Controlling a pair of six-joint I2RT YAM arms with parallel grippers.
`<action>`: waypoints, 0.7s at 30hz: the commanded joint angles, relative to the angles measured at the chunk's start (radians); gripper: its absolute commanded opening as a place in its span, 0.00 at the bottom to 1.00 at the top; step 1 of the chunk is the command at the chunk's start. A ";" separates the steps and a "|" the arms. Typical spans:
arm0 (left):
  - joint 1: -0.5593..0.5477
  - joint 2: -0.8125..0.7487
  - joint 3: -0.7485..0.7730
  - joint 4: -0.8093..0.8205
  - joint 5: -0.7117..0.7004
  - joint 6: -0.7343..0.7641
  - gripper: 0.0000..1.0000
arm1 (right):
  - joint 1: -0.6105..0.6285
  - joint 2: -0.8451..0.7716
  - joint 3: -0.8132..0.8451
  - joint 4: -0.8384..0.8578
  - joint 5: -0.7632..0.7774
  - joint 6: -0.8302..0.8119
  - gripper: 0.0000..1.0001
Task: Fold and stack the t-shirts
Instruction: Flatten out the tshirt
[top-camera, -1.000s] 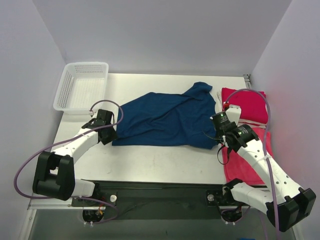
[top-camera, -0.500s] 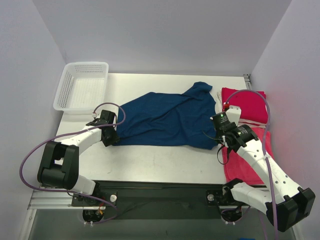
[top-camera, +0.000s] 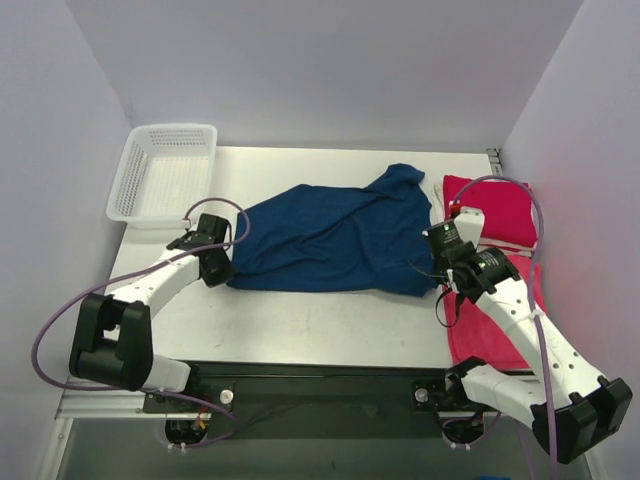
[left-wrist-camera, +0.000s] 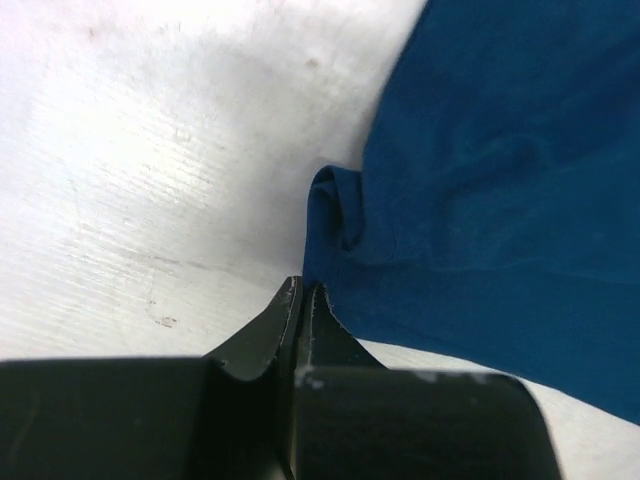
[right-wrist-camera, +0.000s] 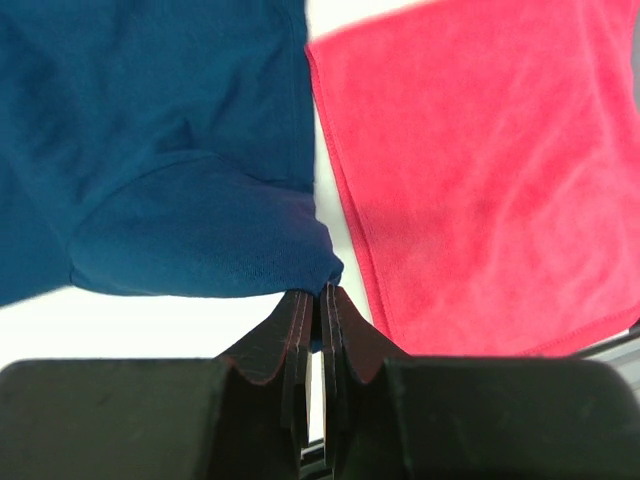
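Note:
The navy blue t-shirt (top-camera: 330, 235) lies spread and creased across the middle of the table, with no print showing. My left gripper (top-camera: 220, 274) is shut on its lower left corner, seen close in the left wrist view (left-wrist-camera: 300, 285) with the navy cloth (left-wrist-camera: 500, 180) bunched at the tips. My right gripper (top-camera: 441, 283) is shut on its lower right corner, seen in the right wrist view (right-wrist-camera: 322, 290) with the navy cloth (right-wrist-camera: 180, 150) pinched there. A folded red cloth (top-camera: 492, 212) lies at the far right. More red cloth (top-camera: 478, 335) lies under my right arm and shows in the right wrist view (right-wrist-camera: 480, 180).
A white mesh basket (top-camera: 165, 170) stands at the table's back left corner. The white table (top-camera: 320, 325) shows bare in front of the navy shirt. Grey walls close in the left, back and right sides.
My left gripper shifted slightly right and then back with the shirt's left corner, so that edge moved a little. My right gripper has hardly moved.

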 joint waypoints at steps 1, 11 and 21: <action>-0.006 -0.116 0.130 -0.062 -0.042 0.027 0.00 | -0.013 -0.032 0.127 -0.011 0.056 -0.033 0.00; 0.012 -0.292 0.523 -0.119 -0.094 0.113 0.00 | -0.019 0.012 0.684 0.013 0.149 -0.249 0.00; 0.016 -0.465 0.850 -0.142 -0.123 0.185 0.00 | -0.017 -0.129 0.940 0.026 -0.019 -0.370 0.00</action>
